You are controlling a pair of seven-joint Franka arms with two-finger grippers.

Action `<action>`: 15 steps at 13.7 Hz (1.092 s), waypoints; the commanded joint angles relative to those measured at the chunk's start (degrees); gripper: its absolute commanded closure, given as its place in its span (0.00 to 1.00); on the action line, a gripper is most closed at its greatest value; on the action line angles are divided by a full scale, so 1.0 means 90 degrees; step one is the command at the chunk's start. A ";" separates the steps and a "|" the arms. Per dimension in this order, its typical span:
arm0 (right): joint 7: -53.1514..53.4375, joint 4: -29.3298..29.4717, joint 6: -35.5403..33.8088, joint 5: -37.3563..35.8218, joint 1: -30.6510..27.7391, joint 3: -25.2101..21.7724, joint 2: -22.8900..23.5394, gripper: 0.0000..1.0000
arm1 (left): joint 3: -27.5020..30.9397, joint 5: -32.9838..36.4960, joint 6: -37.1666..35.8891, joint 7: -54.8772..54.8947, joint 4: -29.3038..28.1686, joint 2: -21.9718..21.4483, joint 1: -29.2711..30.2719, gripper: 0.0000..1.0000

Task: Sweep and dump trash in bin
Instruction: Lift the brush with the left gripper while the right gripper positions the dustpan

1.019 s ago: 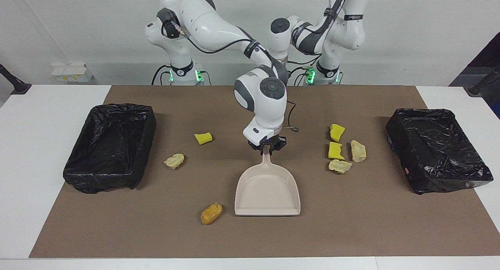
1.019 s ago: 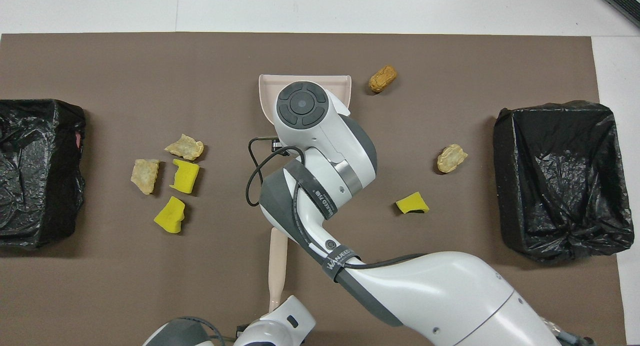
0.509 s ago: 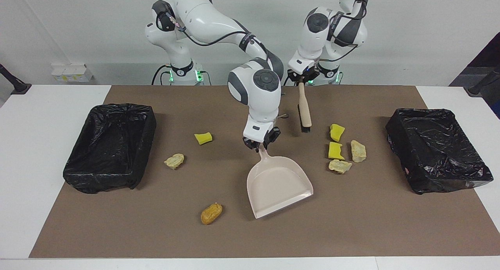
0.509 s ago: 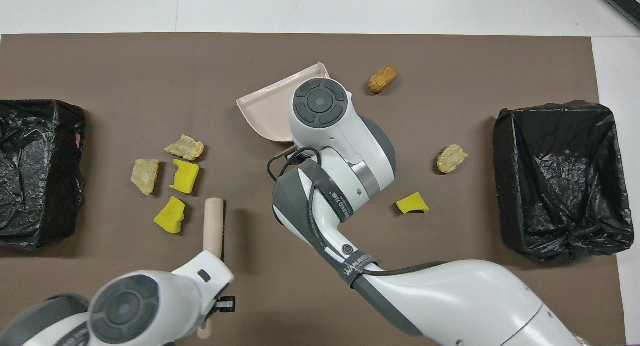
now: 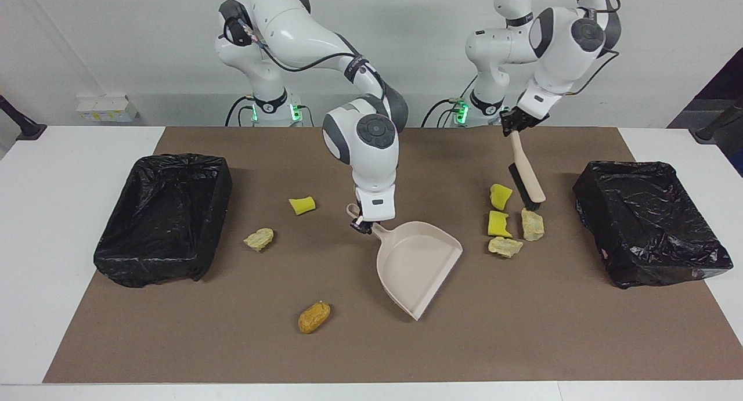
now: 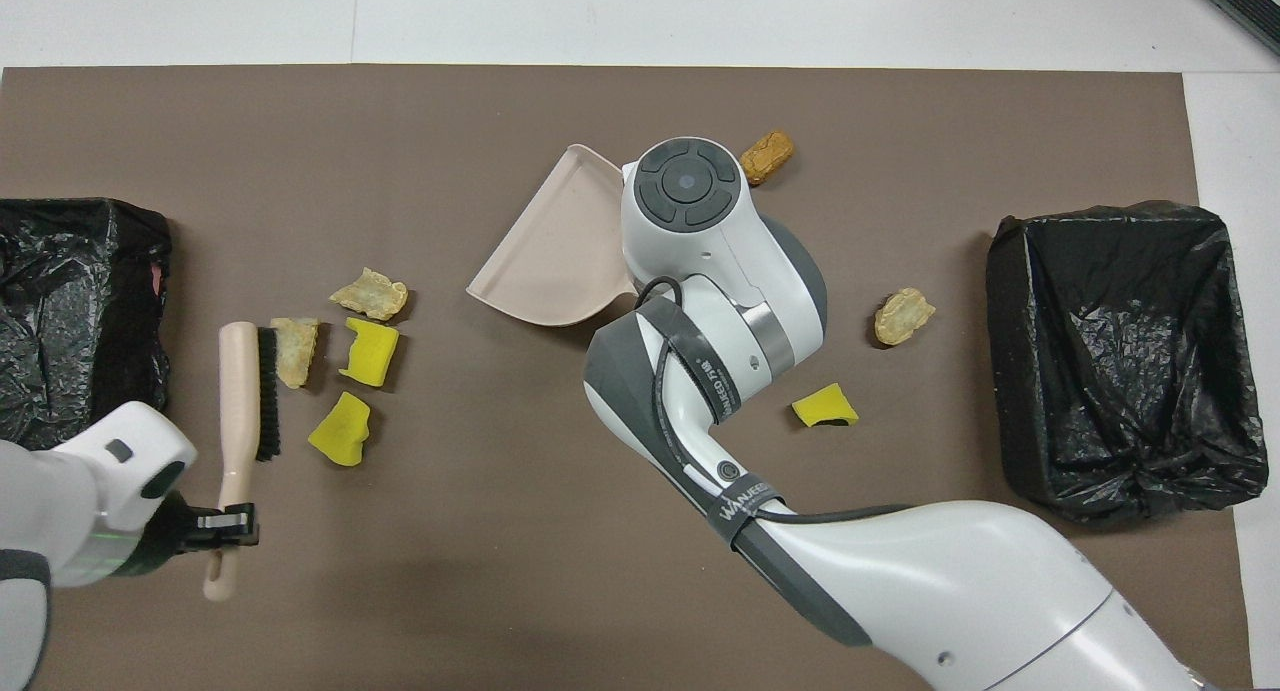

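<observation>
Right hand (image 5: pixel 364 222) pinches the dustpan (image 5: pixel 417 263) handle; left hand (image 5: pixel 514 126) pinches the brush (image 5: pixel 527 173), beside four scraps (image 5: pixel 512 222) near the left arm's bin (image 5: pixel 650 221). They look light, squishy; sweep, don't grab.

**Readable markings**

One word can be made out: "WANJEED", white on a black strap (image 6: pixel 742 494) wrapped round the right arm (image 6: pixel 900 571), seen from overhead. A second strap (image 6: pixel 712 381) higher up carries print too small to read.

Dustpan (image 5: pixel 417 262) swung toward trash; brush (image 5: pixel 527 174) moved beside the scraps.
</observation>
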 commanded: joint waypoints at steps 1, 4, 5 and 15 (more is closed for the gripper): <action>-0.1017 -0.0290 -0.0117 -0.0320 -0.0082 0.0053 -0.0251 1.00 | -0.0100 0.0369 0.0009 0.0354 0.1111 0.1209 0.0569 1.00; -0.2236 -0.0281 -0.0274 -0.0703 -0.0091 0.0053 -0.0280 1.00 | -0.0100 0.0498 0.0223 0.0354 0.1466 0.1818 0.0774 1.00; -0.2569 -0.0281 -0.0294 -0.0858 -0.0101 0.0053 -0.0280 1.00 | -0.0100 0.0498 0.0282 0.0335 0.1399 0.1926 0.0765 1.00; -0.4300 -0.0251 -0.0128 -0.1396 -0.0238 0.0072 -0.0114 1.00 | -0.0139 0.0167 0.1502 -0.0113 0.0636 0.2229 -0.0112 1.00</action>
